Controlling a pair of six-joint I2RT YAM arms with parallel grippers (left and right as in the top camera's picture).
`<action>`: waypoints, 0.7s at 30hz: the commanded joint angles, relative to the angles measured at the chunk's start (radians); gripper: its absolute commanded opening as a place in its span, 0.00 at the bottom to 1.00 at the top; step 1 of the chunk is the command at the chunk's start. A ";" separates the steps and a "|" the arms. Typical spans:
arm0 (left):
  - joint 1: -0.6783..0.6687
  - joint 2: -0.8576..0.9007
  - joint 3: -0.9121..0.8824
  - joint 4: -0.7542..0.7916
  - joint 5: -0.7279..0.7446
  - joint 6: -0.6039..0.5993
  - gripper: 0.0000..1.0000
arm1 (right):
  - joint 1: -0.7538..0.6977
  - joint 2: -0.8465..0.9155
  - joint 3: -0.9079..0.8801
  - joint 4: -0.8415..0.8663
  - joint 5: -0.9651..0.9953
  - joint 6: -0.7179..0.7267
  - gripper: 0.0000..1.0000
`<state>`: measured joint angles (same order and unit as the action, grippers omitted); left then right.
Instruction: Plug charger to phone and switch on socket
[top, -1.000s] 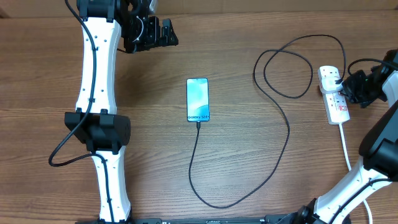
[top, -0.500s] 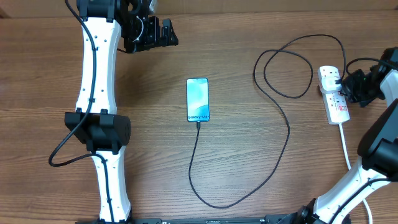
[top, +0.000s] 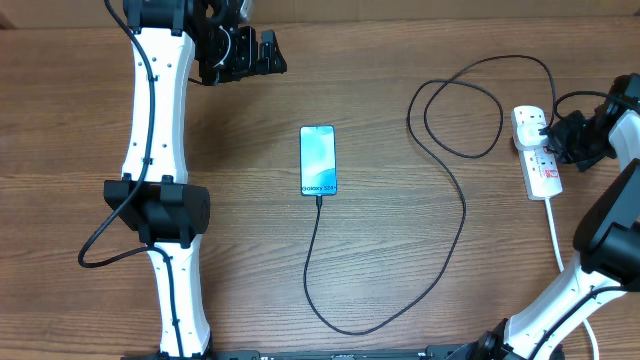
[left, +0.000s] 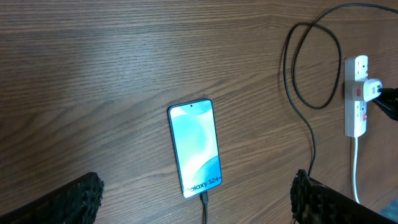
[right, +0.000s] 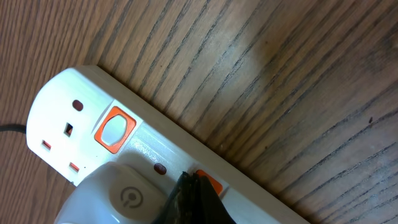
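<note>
Counting one table (top: 400, 40), one socket (top: 541, 165) at its right edge, one phone (top: 318, 160) mid-table, one charger (top: 463, 215) looping between them, two red switches (right: 115, 129). My right gripper (right: 193, 194), pinched closed, half hides one switch; my left gripper (top: 274, 52) hangs spread, empty.

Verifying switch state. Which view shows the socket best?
Right wrist: the socket fills the frame, with one orange-red switch clear and the right gripper at a second. Overhead shows the socket small, with the gripper overlapping it. Left wrist shows it whole but distant, switches barely visible.
</note>
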<state>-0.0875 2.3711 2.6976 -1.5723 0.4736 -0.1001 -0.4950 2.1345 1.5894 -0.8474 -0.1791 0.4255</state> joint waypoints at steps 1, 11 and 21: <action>-0.005 -0.024 0.020 -0.001 -0.010 0.011 1.00 | 0.136 0.023 -0.019 -0.026 -0.286 0.020 0.04; -0.005 -0.024 0.020 -0.001 -0.010 0.011 1.00 | 0.136 0.023 -0.019 -0.040 -0.305 0.020 0.04; -0.005 -0.024 0.020 -0.001 -0.010 0.010 1.00 | 0.136 0.023 -0.019 -0.056 -0.320 0.020 0.04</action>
<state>-0.0875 2.3711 2.6976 -1.5723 0.4736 -0.1001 -0.4950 2.1345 1.5936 -0.8574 -0.1841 0.4332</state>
